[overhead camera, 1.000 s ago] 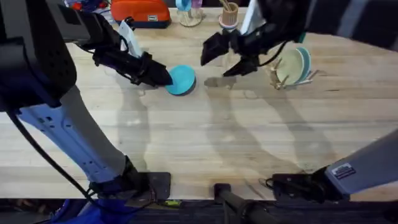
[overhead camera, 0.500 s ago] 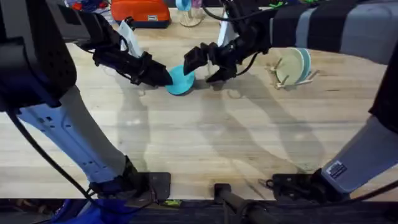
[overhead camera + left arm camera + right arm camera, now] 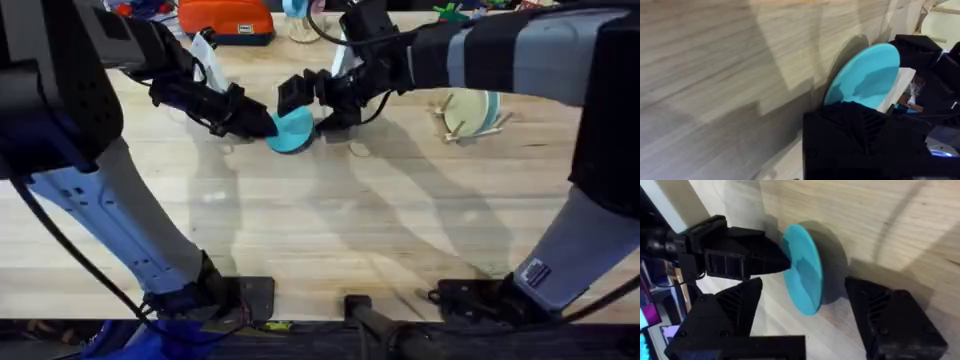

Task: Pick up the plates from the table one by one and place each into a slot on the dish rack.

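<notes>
The left gripper (image 3: 262,124) is clamped on one edge of the turquoise plate (image 3: 293,128), tipping it up off the table (image 3: 330,230) on the left side of the far half. The right gripper (image 3: 310,100) straddles the plate's other edge with its jaws apart. If the left lets go before the right closes, I reckon the plate will drop flat or roll away; if both squeeze out of line, it could twist and pop free. By my count: one turquoise plate on the table, two plates standing in the dish rack (image 3: 470,112), a cream plate (image 3: 462,108) and a light blue plate (image 3: 489,104), and one rack.
</notes>
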